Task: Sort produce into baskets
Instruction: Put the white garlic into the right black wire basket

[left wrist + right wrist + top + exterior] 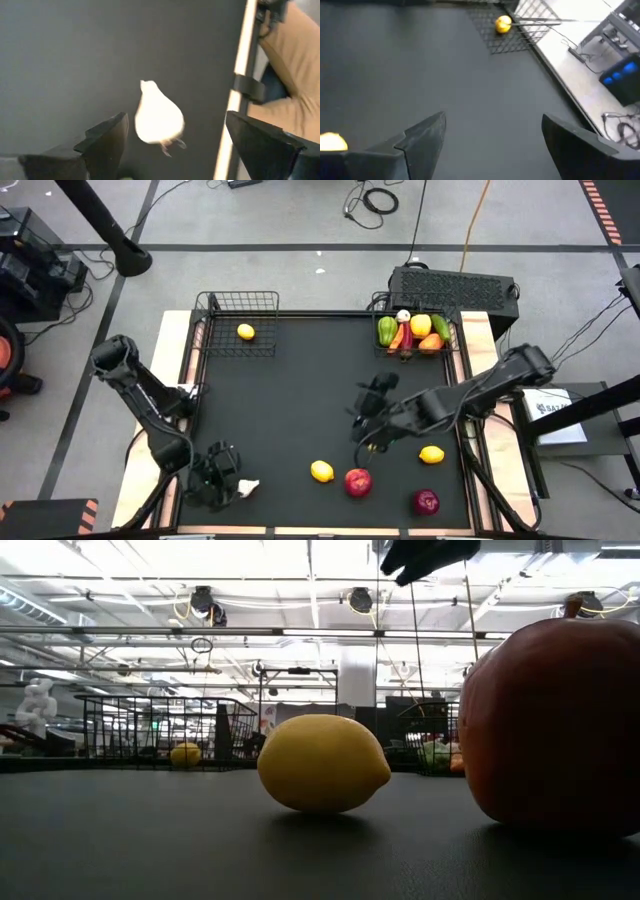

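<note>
A white garlic [157, 117] lies on the black mat near its front left corner. My left gripper [175, 117] hangs open above it, one finger on either side, touching nothing; the high view shows the garlic [247, 488] just right of this gripper [215, 475]. My right gripper [368, 420] hovers open over the mat's middle right, nothing between its fingers [493, 116]. The far-left wire basket [240, 325] holds one lemon [245, 332]. The far-right basket [415, 332] holds several vegetables. Two lemons [321, 471] [431, 454] and two red apples [358, 481] [426, 502] lie near the front edge.
A black perforated box [455, 288] stands behind the right basket. The mat's front rim [235, 95] runs close beside the garlic. In the low view a lemon [322, 762] and an apple [555, 730] sit close to the camera, the baskets [165, 730] far behind.
</note>
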`<act>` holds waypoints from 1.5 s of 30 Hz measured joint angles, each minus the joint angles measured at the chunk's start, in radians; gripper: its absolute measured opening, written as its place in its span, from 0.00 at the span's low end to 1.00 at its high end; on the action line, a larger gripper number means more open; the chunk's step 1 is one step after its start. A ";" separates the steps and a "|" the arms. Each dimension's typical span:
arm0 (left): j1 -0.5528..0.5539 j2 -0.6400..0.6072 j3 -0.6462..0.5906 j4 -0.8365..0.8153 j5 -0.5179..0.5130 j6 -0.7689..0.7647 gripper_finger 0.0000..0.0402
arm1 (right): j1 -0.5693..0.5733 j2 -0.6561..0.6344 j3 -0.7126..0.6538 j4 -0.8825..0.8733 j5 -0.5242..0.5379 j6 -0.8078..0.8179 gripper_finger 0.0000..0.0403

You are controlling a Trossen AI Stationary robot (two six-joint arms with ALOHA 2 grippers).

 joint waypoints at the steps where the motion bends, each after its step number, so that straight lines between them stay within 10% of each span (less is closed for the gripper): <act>1: -0.009 0.002 0.000 0.002 -0.011 -0.015 0.85 | 0.005 0.020 0.000 0.010 0.001 -0.015 0.79; 34: -0.044 0.273 -0.001 0.097 -0.027 -0.093 0.85 | -0.003 0.077 0.000 0.012 -0.029 -0.051 0.79; 45: -0.041 0.273 -0.001 0.097 -0.027 -0.033 0.69 | -0.002 0.077 0.000 0.011 -0.028 -0.052 0.79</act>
